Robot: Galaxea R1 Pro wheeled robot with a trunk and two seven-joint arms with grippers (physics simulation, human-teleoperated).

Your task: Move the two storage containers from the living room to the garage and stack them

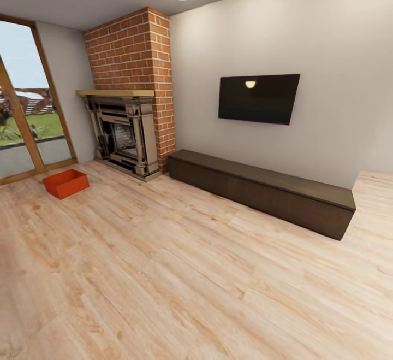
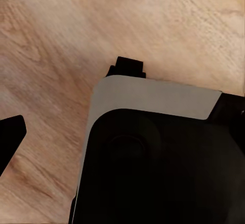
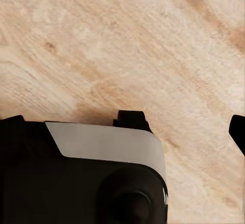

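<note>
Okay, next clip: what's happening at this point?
Nothing is being handled yet. The robot is in the living room, looking across the wood plank floor at one orange-red storage container sitting near the brick fireplace and the glass door. Both wrist cameras look down at bare planks; neither gripper holds anything.

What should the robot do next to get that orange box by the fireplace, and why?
Probably roll forward and toward its left, closer to the storage container. It sits far off on the wood floor near the fireplace and glass door, well beyond reach. Both wrist views look down at bare planks, so nothing is near either arm to grab yet.
</note>
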